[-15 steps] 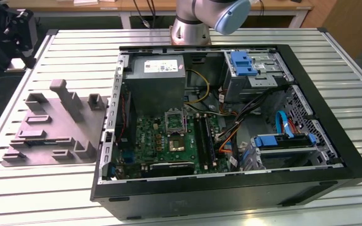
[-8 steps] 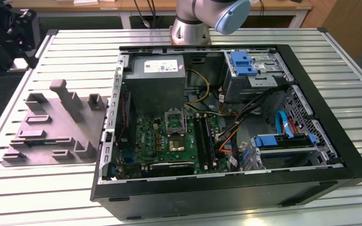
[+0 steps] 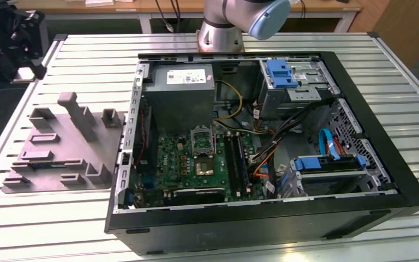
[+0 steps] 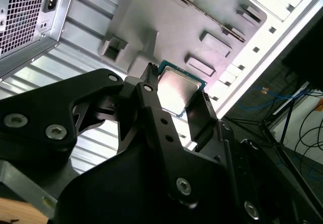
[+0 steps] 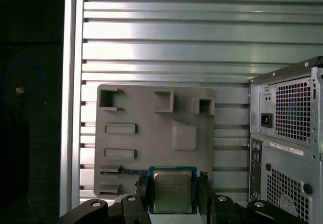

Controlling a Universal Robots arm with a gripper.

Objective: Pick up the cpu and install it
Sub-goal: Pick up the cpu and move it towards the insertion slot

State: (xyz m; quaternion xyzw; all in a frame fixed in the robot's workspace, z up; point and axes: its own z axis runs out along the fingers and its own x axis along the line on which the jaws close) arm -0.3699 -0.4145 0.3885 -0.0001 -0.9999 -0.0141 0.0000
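The cpu (image 5: 172, 192) is a small square chip with a silvery top and a green rim, and it sits between the two black fingers of my gripper (image 5: 172, 184). The second wrist view shows the same grip, with the cpu (image 4: 177, 89) clamped by my gripper (image 4: 176, 94) on two opposite edges. Far below the chip lies the grey fixture plate (image 5: 151, 138) on the slatted table. In the exterior view the open computer case holds the green motherboard (image 3: 184, 164), whose cpu socket (image 3: 204, 165) stands with its metal frame (image 3: 202, 141) raised.
The grey fixture plate (image 3: 64, 147) with raised blocks lies at the exterior view's left of the case (image 3: 268, 218). Inside the case are a grey power supply (image 3: 180, 95), drive bays with blue clips (image 3: 281, 73), and loose cables (image 3: 268, 147). The arm's base (image 3: 220, 35) stands behind the case.
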